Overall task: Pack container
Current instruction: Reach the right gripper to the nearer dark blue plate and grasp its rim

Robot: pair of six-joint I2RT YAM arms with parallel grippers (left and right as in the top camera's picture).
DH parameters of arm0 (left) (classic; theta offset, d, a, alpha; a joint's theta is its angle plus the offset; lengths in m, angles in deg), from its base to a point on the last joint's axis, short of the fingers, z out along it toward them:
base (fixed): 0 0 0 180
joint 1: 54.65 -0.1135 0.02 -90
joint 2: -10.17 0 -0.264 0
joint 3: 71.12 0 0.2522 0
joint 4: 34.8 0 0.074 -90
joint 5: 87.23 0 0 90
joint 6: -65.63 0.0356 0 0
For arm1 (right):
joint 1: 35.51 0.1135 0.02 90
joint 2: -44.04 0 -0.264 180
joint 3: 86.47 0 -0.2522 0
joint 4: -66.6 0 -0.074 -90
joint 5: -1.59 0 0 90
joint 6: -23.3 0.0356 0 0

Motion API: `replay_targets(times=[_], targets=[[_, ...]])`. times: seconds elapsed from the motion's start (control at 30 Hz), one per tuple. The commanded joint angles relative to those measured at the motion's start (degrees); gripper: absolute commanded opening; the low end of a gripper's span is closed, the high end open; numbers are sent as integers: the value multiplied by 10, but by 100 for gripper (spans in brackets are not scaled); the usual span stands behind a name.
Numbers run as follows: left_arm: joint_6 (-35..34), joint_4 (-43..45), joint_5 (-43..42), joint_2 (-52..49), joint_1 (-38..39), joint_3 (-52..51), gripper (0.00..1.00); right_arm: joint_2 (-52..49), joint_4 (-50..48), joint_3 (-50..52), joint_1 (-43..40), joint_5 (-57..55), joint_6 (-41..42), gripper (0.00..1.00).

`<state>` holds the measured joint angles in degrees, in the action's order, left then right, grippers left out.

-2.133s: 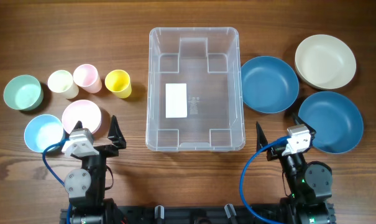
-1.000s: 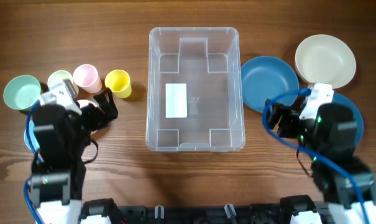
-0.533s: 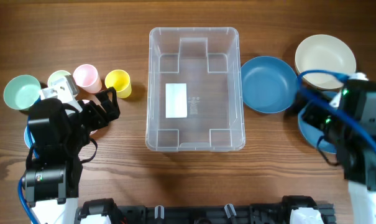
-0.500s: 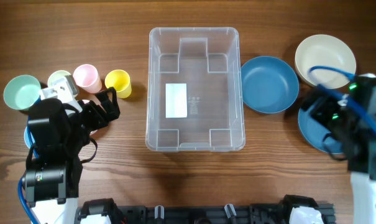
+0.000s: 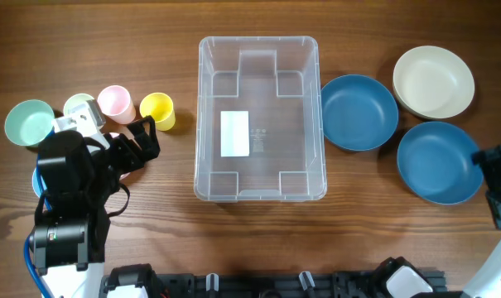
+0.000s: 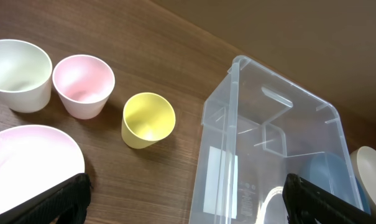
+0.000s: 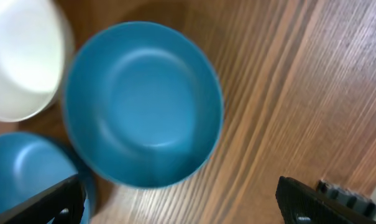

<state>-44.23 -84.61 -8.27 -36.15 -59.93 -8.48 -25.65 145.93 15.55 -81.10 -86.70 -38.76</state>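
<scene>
Overhead, container: the container (image 5: pixel 258 39) stands upright mid-table, empty, with a white label (image 5: pixel 234 134) on its base.
Overhead, left side: the left gripper (image 5: pixel 147 139) hovers near the yellow cup (image 5: pixel 157 111), well apart from the container's left wall.
Overhead, right side: the right arm (image 5: pixel 498 178) shows only at the frame edge, just beside a blue bowl (image 5: pixel 439 162); its fingers cannot be told from here.
Left wrist, fingers: spread wide and holding nothing, with bare wood and the container's near corner between them.
Left wrist, surroundings: the pink cup (image 6: pixel 83 85) and white cup (image 6: pixel 17 73) stand left of the yellow one; the container is to the right.
Right wrist, fingers: the right gripper (image 7: pixel 181 190) is spread wide and empty, above the blue bowl; the container is out of sight.
Handling: probably light while empty, with thin, smooth walls that may flex and slip.
Hold: the moulded rim looks like the stiffest place to pinch. As it sits, it likely needs no lifting, only steadying if nudged.
</scene>
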Motion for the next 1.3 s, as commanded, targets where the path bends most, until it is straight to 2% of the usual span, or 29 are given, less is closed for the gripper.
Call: replay_targets(times=[0.0, 0.27, 0.4, 0.53, 0.63, 0.7, 0.77, 1.03, 1.07, 1.27], targets=[[-1, 5, -11, -3, 3, 12, 100, -2, -47, 72, -7, 12, -26, 100], [-1, 7, -11, -3, 3, 12, 100, -34, -224, 217, -7, 48, -33, 100], [-1, 7, -11, -3, 3, 12, 100, -69, -283, 238, -7, 48, -20, 100], [-1, 7, -11, -3, 3, 12, 100, -111, -315, 238, -7, 48, -18, 95], [-1, 7, -11, -3, 3, 12, 100, -135, -327, 238, -7, 48, -18, 85], [-1, 10, -11, -3, 3, 12, 100, -155, -333, 238, -7, 48, -8, 72], [-1, 12, -11, -3, 3, 12, 100, -162, -334, 238, -7, 48, -8, 63], [-1, 16, -11, -3, 3, 12, 100, -166, -330, 238, -7, 48, -8, 8], [-1, 16, -11, -3, 3, 12, 100, -166, -328, 238, -7, 48, -8, 4], [-1, 18, -11, -3, 3, 12, 100, -161, -318, 237, -7, 80, -8, 4]])
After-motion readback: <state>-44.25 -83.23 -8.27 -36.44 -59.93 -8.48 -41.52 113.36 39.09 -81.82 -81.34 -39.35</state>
